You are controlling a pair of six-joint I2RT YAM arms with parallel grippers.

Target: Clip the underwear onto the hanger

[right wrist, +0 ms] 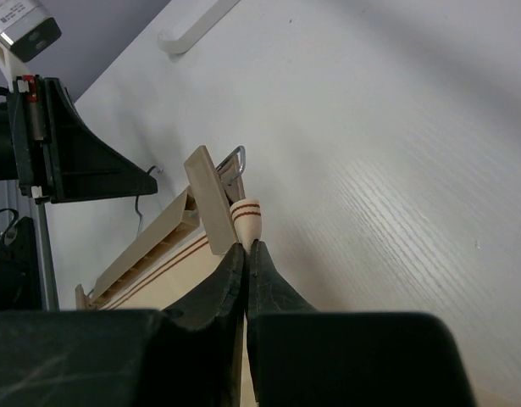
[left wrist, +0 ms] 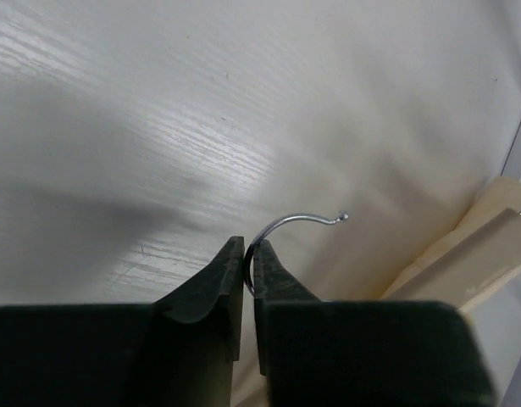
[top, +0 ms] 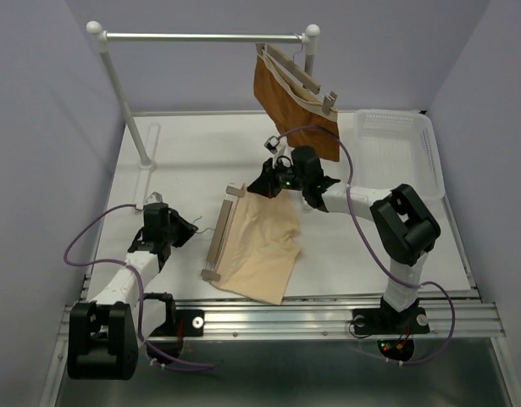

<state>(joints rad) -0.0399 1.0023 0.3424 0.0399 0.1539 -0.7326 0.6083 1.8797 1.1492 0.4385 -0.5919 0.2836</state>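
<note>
A white wood-grain table (top: 184,161) stands between plain lilac walls. The underwear (top: 264,246) lies spread flat near the table's middle, its lower corner reaching toward the near edge. The hanger (top: 222,233) rests along the cloth's left side, running from the near edge toward the far edge, with its hook (left wrist: 302,219) pointing at the left edge.

The left gripper (left wrist: 247,248) has its fingers pressed together on the thin wire of that hook. Its arm reaches low from the near left corner.

The right gripper (right wrist: 246,248) is closed, pinching a striped fold of the cloth right beside the hanger's far clip (right wrist: 211,199). Its arm rises from the near right edge, elbow high, forearm angled leftward.

A rack (top: 201,37) at the far edge carries a rust-brown garment (top: 290,106), and a white basket (top: 396,136) sits in the far right corner.
</note>
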